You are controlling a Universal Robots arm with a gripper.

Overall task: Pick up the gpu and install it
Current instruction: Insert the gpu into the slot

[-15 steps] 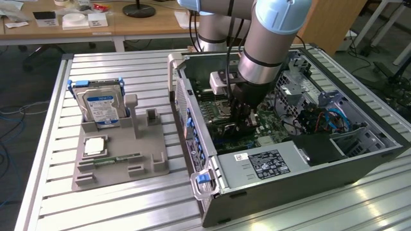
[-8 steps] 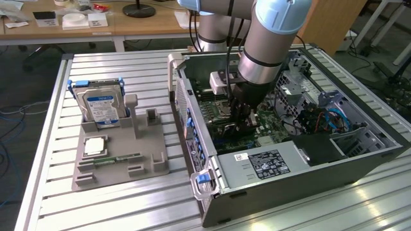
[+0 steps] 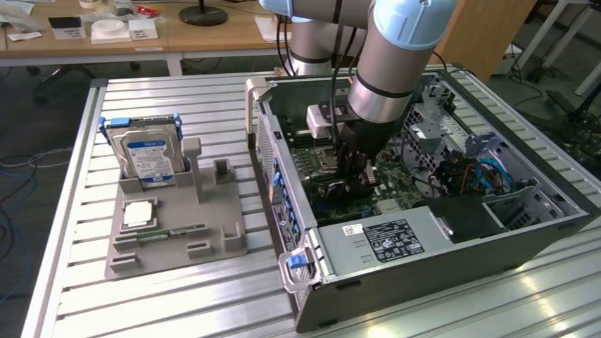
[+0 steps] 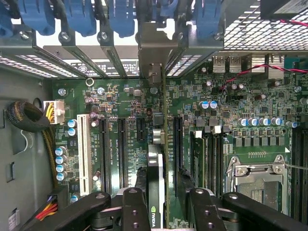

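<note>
gpu (image 4: 158, 159) upright in a motherboard (image 4: 120, 110) slot, between the tool's (image 4: 163, 207) spread fingers (image 4: 136, 207), apparently ungripped

The room is evenly lit from above, daylight-soft, with no harsh shadows. The ribbed aluminium table (image 3: 188, 310) throws back pale glare in streaks, strongest near the exterior view's lower right. Inside the computer case (image 3: 526, 239) it turns dim, the arm casting shade over the motherboard (image 4: 125, 103). From the wrist, light blazes white through the case's rear vents, blowing out detail, while the board stays crisp and the nearest black fingers (image 4: 134, 211) look soft
</note>
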